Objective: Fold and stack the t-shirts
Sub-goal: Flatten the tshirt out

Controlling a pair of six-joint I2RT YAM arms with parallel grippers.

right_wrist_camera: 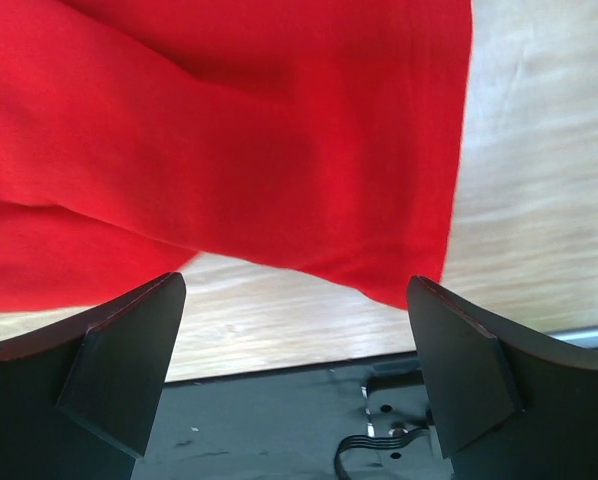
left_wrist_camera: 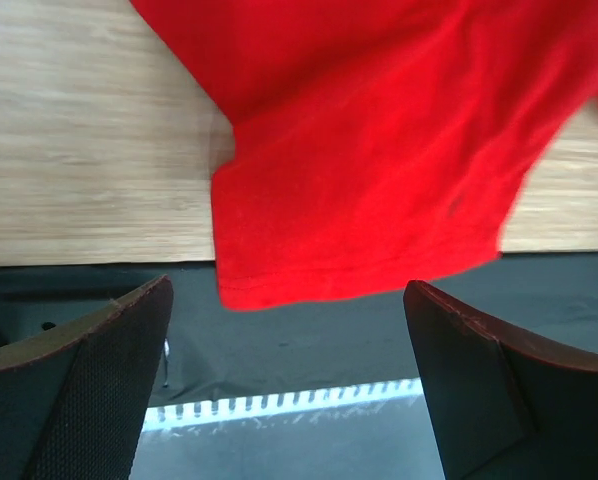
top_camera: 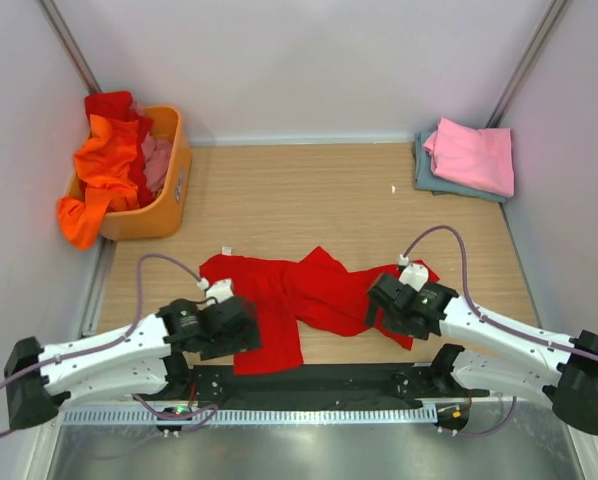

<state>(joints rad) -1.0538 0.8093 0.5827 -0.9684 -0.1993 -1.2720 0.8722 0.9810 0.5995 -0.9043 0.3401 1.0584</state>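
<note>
A large bright red t-shirt (top_camera: 299,295) lies crumpled across the near middle of the wooden table, one part hanging over the front edge. It also shows in the left wrist view (left_wrist_camera: 379,160) and the right wrist view (right_wrist_camera: 229,130). My left gripper (top_camera: 241,330) hovers over its left near part, jaws wide open and empty (left_wrist_camera: 289,400). My right gripper (top_camera: 391,305) hovers over its right near corner, jaws wide open and empty (right_wrist_camera: 294,390). A folded pink t-shirt (top_camera: 471,155) lies on a folded grey-blue one (top_camera: 426,175) at the far right.
An orange plastic basket (top_camera: 169,190) at the far left holds an orange t-shirt (top_camera: 104,170), a red one and a pink one, the orange one spilling over its rim. A black mat (top_camera: 319,380) runs along the table's near edge. White walls enclose the table.
</note>
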